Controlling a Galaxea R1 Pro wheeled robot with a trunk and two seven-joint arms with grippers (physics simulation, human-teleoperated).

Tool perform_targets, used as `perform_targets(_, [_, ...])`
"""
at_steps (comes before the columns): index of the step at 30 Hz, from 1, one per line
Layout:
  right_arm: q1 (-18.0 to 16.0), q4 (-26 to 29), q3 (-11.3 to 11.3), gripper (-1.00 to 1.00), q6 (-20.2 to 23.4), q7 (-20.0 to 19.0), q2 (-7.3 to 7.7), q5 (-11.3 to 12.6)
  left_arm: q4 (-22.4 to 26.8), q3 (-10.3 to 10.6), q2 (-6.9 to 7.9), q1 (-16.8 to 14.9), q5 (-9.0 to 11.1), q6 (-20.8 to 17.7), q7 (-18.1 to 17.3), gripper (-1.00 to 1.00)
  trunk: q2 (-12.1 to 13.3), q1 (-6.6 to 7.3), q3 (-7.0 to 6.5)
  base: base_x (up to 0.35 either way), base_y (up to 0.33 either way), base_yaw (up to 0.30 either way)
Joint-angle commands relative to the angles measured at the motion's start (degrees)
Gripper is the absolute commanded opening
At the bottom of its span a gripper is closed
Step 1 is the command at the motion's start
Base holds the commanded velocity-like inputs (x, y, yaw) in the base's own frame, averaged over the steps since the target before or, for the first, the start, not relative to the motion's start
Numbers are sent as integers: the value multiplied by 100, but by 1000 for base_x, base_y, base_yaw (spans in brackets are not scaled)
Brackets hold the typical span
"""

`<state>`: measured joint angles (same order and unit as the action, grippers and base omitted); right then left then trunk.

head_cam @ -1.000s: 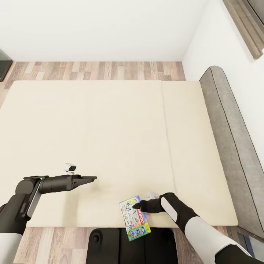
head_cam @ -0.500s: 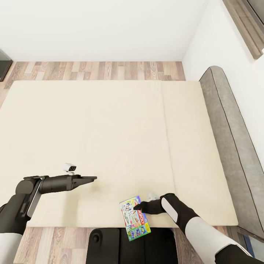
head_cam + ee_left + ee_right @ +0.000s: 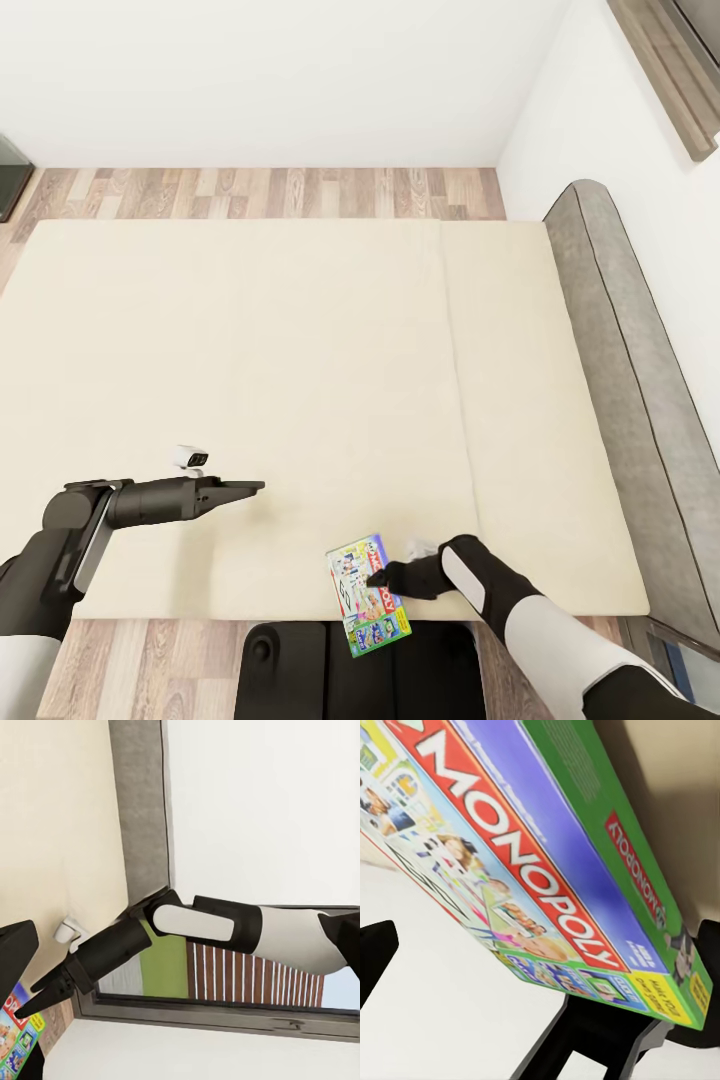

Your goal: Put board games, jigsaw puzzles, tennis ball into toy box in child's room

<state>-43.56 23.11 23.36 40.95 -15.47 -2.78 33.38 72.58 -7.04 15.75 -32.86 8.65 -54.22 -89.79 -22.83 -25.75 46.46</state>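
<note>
On the beige bed, one of the board games, the green-and-white Monopoly box, lies at the near edge and hangs partly over it. My right gripper is at that box's right side, open, and its two fingers straddle the box in the right wrist view. The left gripper hovers over the mattress well to the left of the box, open and holding nothing. From the left wrist I see the right gripper pointing at the box's corner. The table and toy box are out of view.
A grey headboard runs along the bed's right side against the white wall. Wood-plank floor lies beyond the far edge. My dark base sits against the near edge, under the overhanging box.
My right gripper has slid slightly toward the bed's near edge along the Monopoly box. The box and the left arm have not moved.
</note>
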Motion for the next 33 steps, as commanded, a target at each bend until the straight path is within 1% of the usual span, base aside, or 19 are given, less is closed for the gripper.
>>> perform_targets(1, [-4, -4, 19, 100, 12, -26, -2, -23, 2, 1, 1, -1, -2, -61, -21, 100, -9, -3, 6, 0, 0, 0])
perform_targets(15, [-4, -163, 26, 100, 15, -26, -60, -31, 2, 1, 5, -1, -10, -60, -21, 100, -9, -3, 6, 0, 0, 0])
perform_targets(33, [-3, -170, 37, 100, -63, -33, -88, -92, 2, 1, 5, 0, -20, -55, -21, 100, -9, -3, 6, 0, 0, 0])
